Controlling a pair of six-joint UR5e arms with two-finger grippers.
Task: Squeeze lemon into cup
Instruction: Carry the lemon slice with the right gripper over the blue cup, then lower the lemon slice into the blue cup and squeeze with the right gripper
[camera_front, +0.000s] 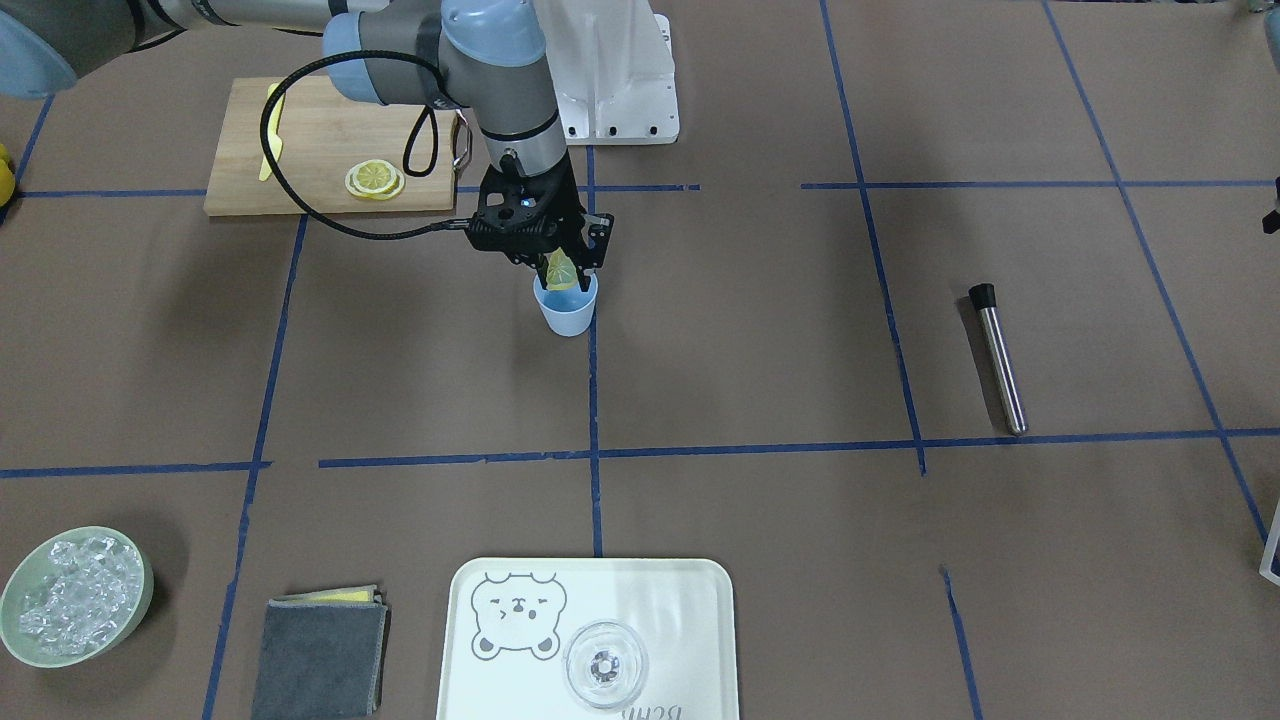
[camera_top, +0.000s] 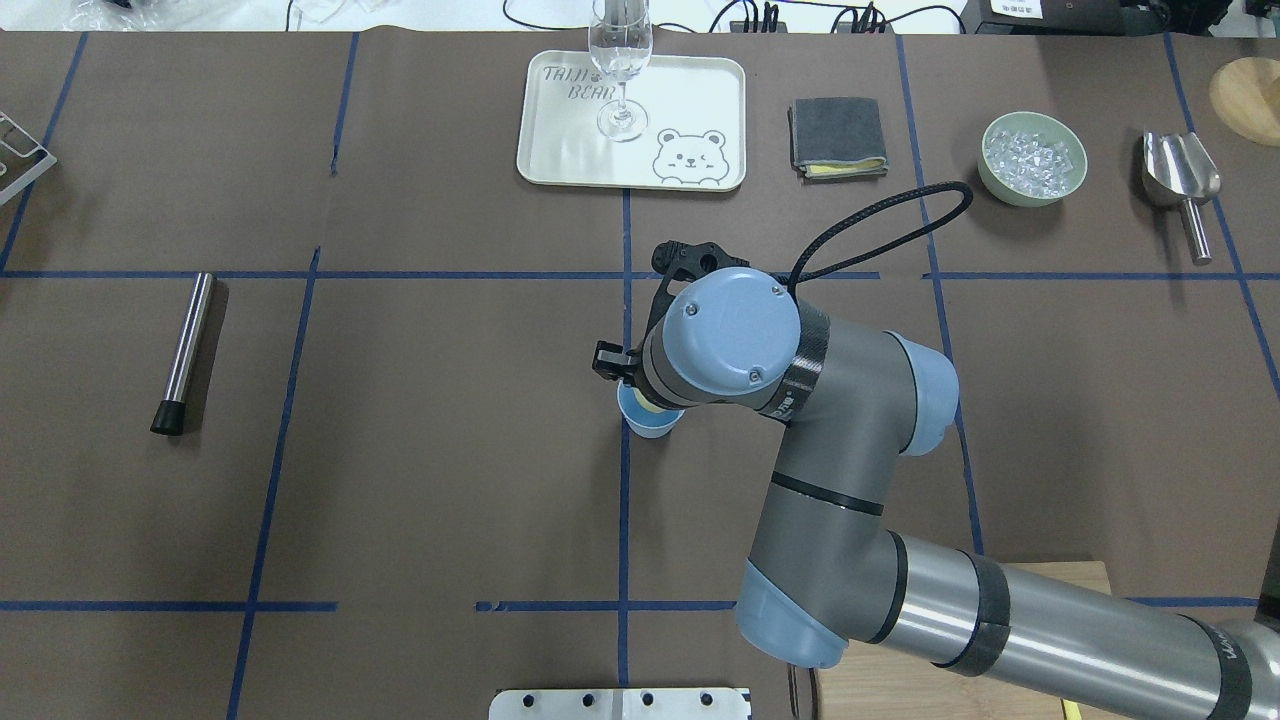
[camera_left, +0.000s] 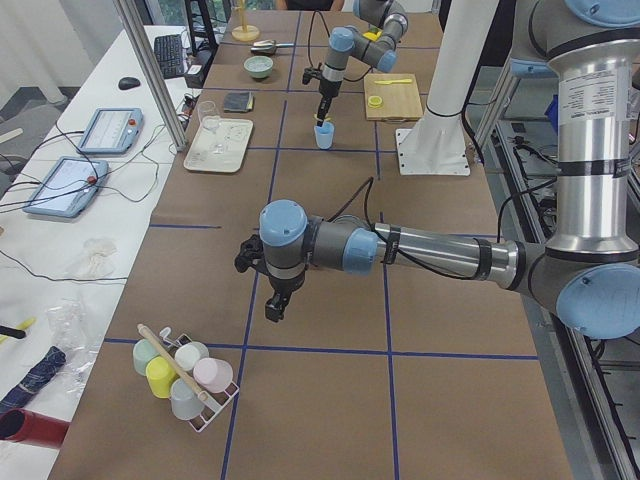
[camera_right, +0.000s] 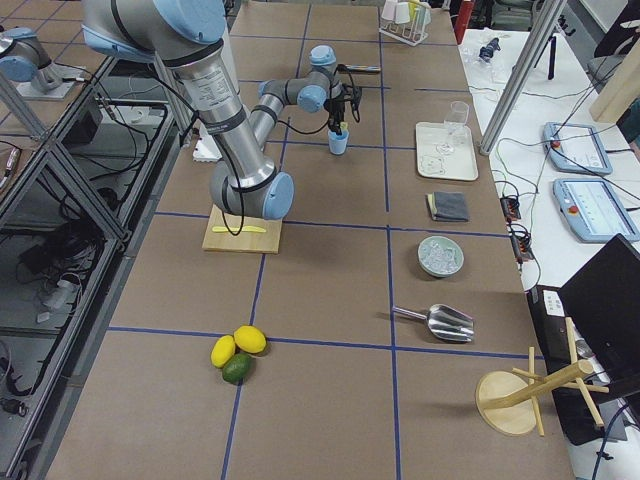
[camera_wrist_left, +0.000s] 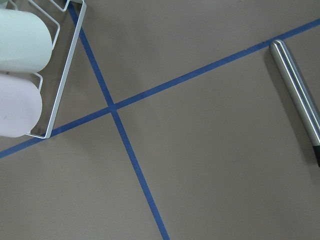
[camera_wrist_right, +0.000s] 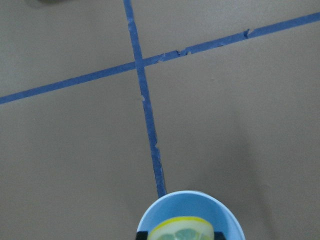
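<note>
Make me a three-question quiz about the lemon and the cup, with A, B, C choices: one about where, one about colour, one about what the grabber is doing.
1. Where is the lemon slice in the right gripper? A under the cup; B right above the cup; C far from the cup.
2. What colour is the cup? A red; B green; C light blue.
3. What is the right gripper doing? A pinching the lemon slice; B open and empty; C squeezing the cup.
Answers: B, the slice hangs over the cup's mouth; C, its wall and rim are pale blue; A, the slice is clamped in it.
</note>
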